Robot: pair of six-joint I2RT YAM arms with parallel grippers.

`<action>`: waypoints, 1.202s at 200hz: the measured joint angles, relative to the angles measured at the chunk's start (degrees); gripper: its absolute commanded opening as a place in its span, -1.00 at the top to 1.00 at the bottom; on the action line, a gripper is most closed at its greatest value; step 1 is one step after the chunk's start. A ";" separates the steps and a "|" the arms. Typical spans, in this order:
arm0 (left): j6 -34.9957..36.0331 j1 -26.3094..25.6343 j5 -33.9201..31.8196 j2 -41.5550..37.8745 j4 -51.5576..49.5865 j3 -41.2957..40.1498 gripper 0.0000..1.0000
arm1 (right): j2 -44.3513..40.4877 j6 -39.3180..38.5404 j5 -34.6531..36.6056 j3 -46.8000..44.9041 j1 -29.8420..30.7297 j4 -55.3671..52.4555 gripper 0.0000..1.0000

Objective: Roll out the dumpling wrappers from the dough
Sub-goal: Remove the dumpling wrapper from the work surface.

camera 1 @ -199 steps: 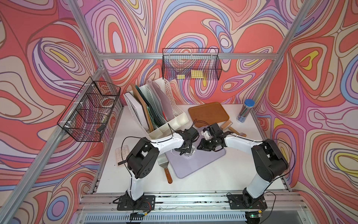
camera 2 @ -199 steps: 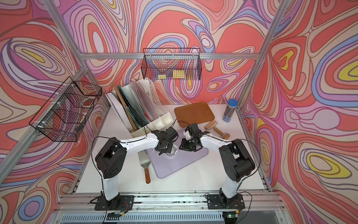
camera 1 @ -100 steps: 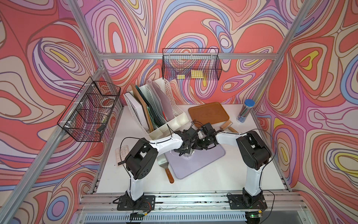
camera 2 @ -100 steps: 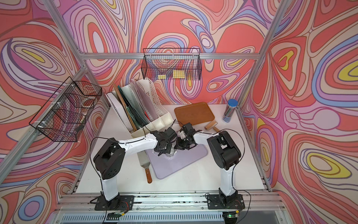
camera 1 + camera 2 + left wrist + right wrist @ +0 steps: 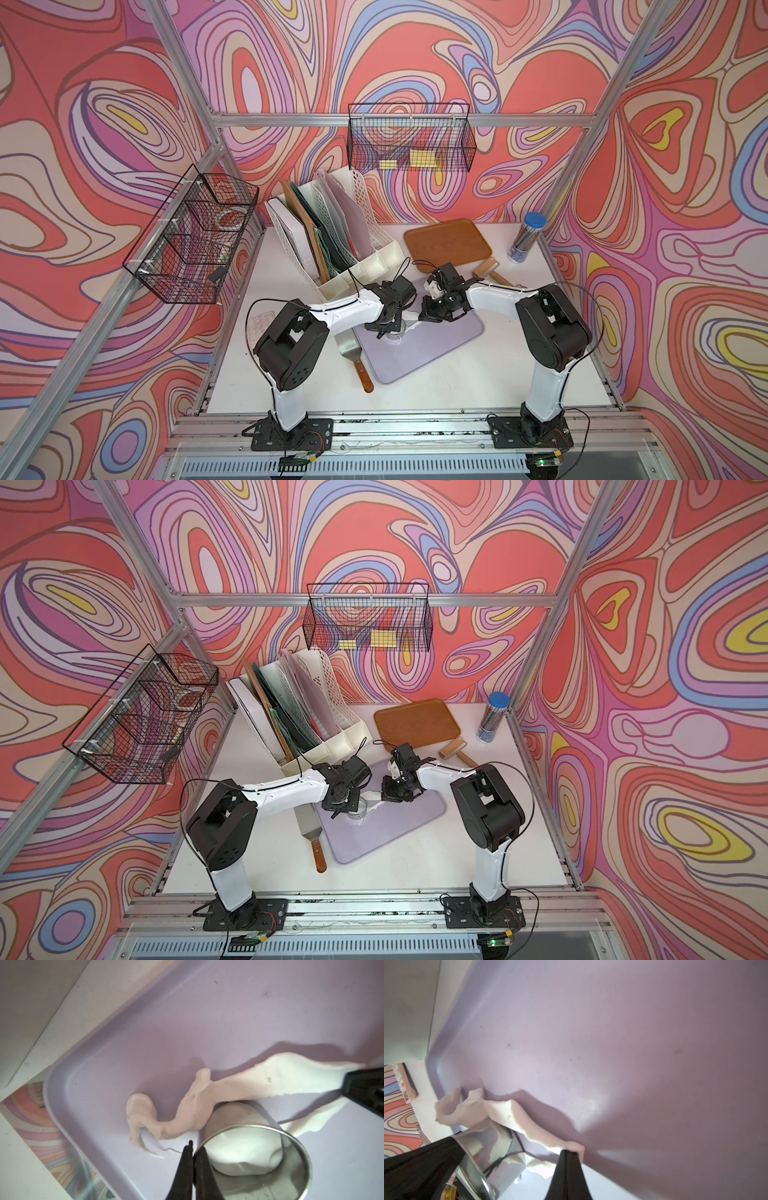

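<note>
In both top views the left gripper is at 9 o'clock on the purple mat. The right gripper is at 3 o'clock from it.

In the left wrist view the left jaws pinch the wall of the metal ring. The round dumpling wrapper lies inside the ring.

In the right wrist view the right jaws are closed on one end of the ragged dough scrap. The scrap leans on the ring.

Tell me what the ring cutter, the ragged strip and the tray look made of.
Ring cutter: polished metal, likely steel; its wall mirrors the surroundings. Ragged strip: soft matte white dough; it sags, thins and tears unevenly. Tray: smooth lilac plastic, probably; moulded raised rim, faint sheen.
</note>
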 measured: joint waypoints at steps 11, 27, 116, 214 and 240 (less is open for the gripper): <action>0.20 0.33 0.15 0.00 -0.11 0.04 1.00 | -0.79 -0.44 1.90 -0.11 -0.57 -1.62 0.94; 0.57 0.70 0.66 -0.04 -0.15 0.04 1.00 | -1.60 -1.36 3.63 -0.55 -1.55 -3.26 0.93; 1.07 0.96 1.64 -0.04 -0.11 0.11 1.00 | -7.85 1.14 -8.02 -2.89 4.07 7.06 0.92; 1.22 2.73 2.80 -2.47 1.88 -3.04 1.00 | 1.46 5.79 -0.48 0.59 5.35 1.77 0.91; 2.03 4.55 3.21 -3.72 1.81 -4.59 1.00 | 1.18 5.20 4.92 1.86 4.52 -0.94 0.90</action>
